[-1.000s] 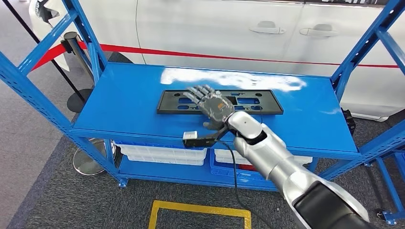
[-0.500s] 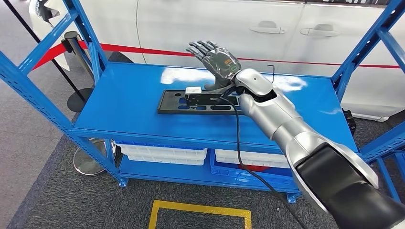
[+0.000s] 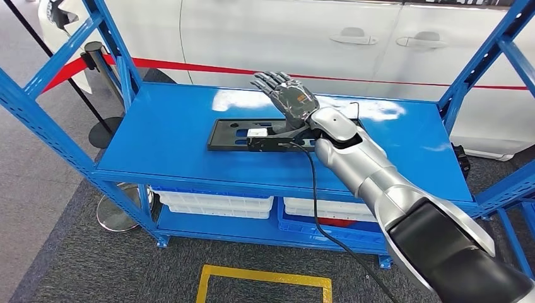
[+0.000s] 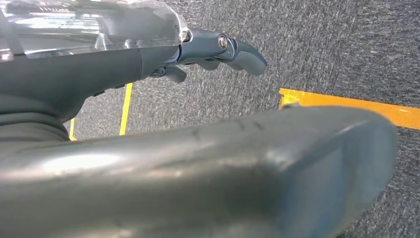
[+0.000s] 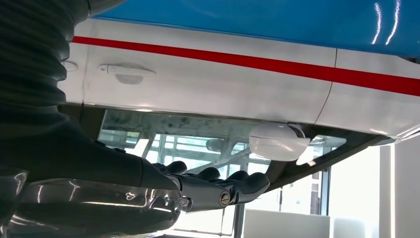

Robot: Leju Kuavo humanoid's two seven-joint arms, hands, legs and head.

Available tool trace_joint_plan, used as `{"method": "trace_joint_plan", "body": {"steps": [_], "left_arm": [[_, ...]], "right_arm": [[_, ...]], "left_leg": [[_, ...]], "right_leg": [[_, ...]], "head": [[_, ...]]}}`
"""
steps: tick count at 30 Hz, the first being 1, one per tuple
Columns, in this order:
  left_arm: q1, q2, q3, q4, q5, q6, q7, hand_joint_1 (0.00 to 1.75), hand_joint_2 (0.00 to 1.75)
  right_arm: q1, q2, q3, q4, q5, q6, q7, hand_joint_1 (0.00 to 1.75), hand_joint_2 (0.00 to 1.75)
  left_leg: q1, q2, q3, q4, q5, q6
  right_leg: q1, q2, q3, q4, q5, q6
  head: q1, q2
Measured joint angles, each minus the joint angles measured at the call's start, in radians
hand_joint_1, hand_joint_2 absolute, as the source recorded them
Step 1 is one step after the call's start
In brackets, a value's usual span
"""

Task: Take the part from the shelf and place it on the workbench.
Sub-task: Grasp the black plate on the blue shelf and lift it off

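The part (image 3: 228, 135) is a flat black plate with slots, lying along the middle of the blue shelf top (image 3: 164, 132). My right hand (image 3: 288, 95) hovers over the plate's far edge with its fingers stretched out and apart, holding nothing. The wrist and its camera bracket hide the plate's middle. In the right wrist view the right hand's fingers (image 5: 218, 191) point toward the white car. My left hand (image 4: 218, 47) hangs over the grey carpet, fingers loosely extended and holding nothing.
A white car (image 3: 284, 38) with a red barrier tape in front of it stands right behind the shelf. Blue uprights (image 3: 479, 57) frame both ends. White bins (image 3: 214, 203) sit on the lower level. A stanchion (image 3: 104, 95) stands at the left, and yellow tape (image 3: 265, 278) marks the floor.
My right hand rose from low over the plate to high above its far edge, then dropped a little. The plate has not moved.
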Motion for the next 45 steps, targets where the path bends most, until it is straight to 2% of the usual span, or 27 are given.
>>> {"method": "trace_joint_plan", "body": {"steps": [11,21,45], "left_arm": [[0.002,0.000,0.008,0.000,0.000,0.000,0.002,0.00,0.00],[0.001,0.000,0.012,0.000,0.000,-0.012,0.001,0.00,0.00],[0.003,0.003,0.015,0.000,0.012,-0.025,-0.018,0.00,0.00]], "right_arm": [[0.009,0.000,0.002,0.001,-0.001,0.005,-0.001,0.00,1.75],[0.073,0.000,0.047,0.029,-0.004,0.006,-0.012,0.00,1.75],[0.121,0.012,0.098,0.090,-0.020,-0.013,-0.023,0.00,1.75]], "left_leg": [[0.000,0.000,0.000,0.000,0.000,0.000],[0.000,0.000,0.000,0.000,0.000,0.000],[0.000,0.000,0.000,0.000,0.000,0.000]], "right_leg": [[0.000,0.000,0.000,0.000,0.000,0.000],[0.000,0.000,0.000,0.000,0.000,0.000],[0.000,0.000,0.000,0.000,0.000,0.000]], "head": [[0.000,0.000],[0.000,0.000],[0.000,0.000]]}}
